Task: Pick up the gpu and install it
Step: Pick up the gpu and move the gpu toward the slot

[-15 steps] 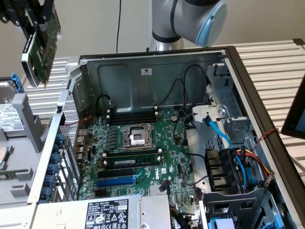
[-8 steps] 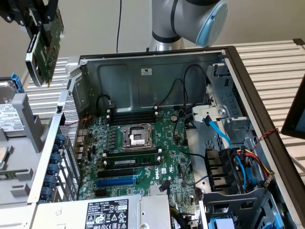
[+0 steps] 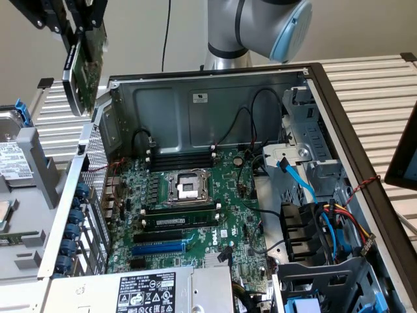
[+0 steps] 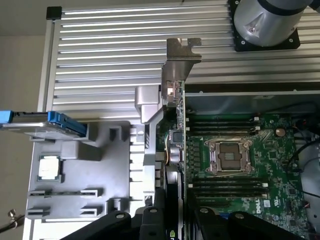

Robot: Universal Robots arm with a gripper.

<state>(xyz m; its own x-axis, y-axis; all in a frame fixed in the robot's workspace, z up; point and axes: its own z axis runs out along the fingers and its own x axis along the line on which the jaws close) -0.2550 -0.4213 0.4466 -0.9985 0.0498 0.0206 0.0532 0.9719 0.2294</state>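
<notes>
The pincer [image 3: 79, 27] pinches the gpu [image 3: 83, 73] by its top edge. The card hangs in the air in the upper left of the exterior view, near the upper-left corner of the open computer case [image 3: 195, 104]. The motherboard [image 3: 195, 208] lies well below it, at frame centre.

The gpu [image 3: 83, 72] hangs in the hand [image 3: 81, 32], above the edge of the open case [image 3: 195, 104] on the exterior view's left. In the case lies the motherboard [image 3: 215, 189], with the processor socket [image 3: 187, 186] near its middle and memory sticks [image 3: 182, 158] behind and before the socket. A hard drive [image 3: 13, 150] sits outside the case at the exterior view's left, and the drive cage [image 3: 306, 130] stands inside it at the right.
</notes>
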